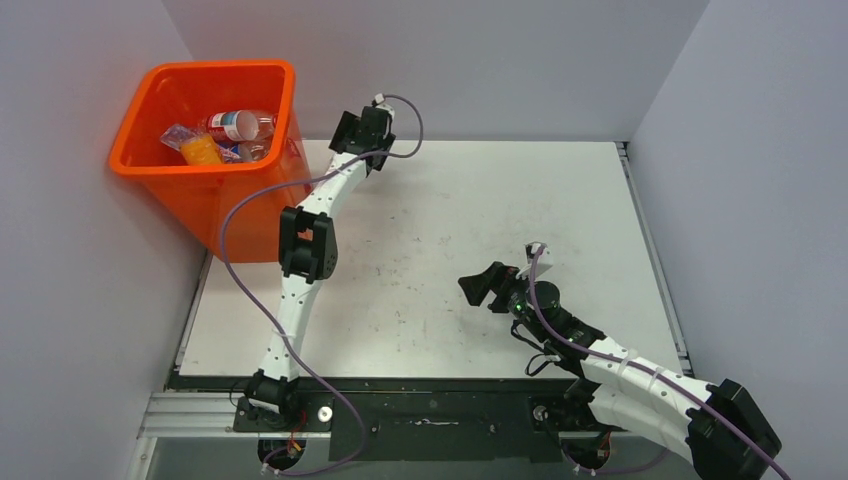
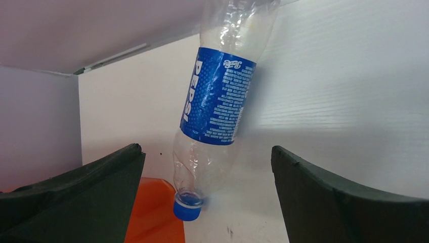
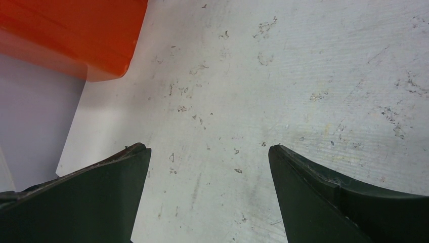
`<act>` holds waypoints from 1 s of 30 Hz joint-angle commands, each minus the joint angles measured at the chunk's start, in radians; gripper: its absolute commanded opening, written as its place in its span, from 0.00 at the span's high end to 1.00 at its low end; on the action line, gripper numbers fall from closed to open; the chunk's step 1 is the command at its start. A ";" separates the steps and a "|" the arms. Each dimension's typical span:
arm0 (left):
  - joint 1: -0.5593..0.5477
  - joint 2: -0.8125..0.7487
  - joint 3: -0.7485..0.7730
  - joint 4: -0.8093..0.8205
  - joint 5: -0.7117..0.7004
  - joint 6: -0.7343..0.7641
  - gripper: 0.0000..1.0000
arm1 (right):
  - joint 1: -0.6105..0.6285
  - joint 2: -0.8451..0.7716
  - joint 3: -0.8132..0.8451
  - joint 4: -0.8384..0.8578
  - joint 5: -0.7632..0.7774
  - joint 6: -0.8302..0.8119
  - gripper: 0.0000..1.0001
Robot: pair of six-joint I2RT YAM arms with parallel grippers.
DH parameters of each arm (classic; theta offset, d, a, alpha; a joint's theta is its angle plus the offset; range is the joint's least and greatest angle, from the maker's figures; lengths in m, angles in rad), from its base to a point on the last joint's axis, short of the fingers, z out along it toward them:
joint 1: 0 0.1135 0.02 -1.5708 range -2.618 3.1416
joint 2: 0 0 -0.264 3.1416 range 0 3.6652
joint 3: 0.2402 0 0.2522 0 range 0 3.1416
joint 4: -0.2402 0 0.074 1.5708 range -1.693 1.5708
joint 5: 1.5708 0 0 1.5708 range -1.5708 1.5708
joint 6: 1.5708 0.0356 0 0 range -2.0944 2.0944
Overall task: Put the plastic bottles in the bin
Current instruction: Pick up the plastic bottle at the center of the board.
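The orange bin point(image 1: 222, 67) stands at the table's far left corner. Several plastic bottles lie in it, among them a red-labelled one point(image 1: 238, 124) and an orange-tinted one point(image 1: 202, 150). My left gripper point(image 1: 345, 130) hovers just right of the bin's rim, open. In the left wrist view a clear blue-labelled Pepsi bottle point(image 2: 215, 96) lies on the table in front of the open left gripper point(image 2: 206, 148), touching neither finger, beside a corner of the bin point(image 2: 152, 212). My right gripper point(image 1: 478, 285) is open and empty over the table's middle; between its fingers point(image 3: 208, 147) only scuffed tabletop shows.
White walls close in the table on the left, back and right. The bin's lower corner point(image 3: 76, 30) shows at the upper left of the right wrist view. The left arm's purple cable point(image 1: 235, 215) loops in front of the bin.
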 commanded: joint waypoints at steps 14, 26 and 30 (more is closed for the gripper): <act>0.087 0.139 0.051 0.044 0.162 -0.098 0.10 | 0.007 0.038 0.032 0.046 -0.011 -0.031 0.10; 0.044 0.004 -0.143 0.134 0.206 -0.137 0.71 | 0.008 -0.050 0.031 -0.016 0.010 -0.028 0.10; -0.009 -0.214 -0.339 0.284 0.229 -0.185 0.76 | 0.007 -0.101 0.065 -0.063 0.018 -0.076 0.10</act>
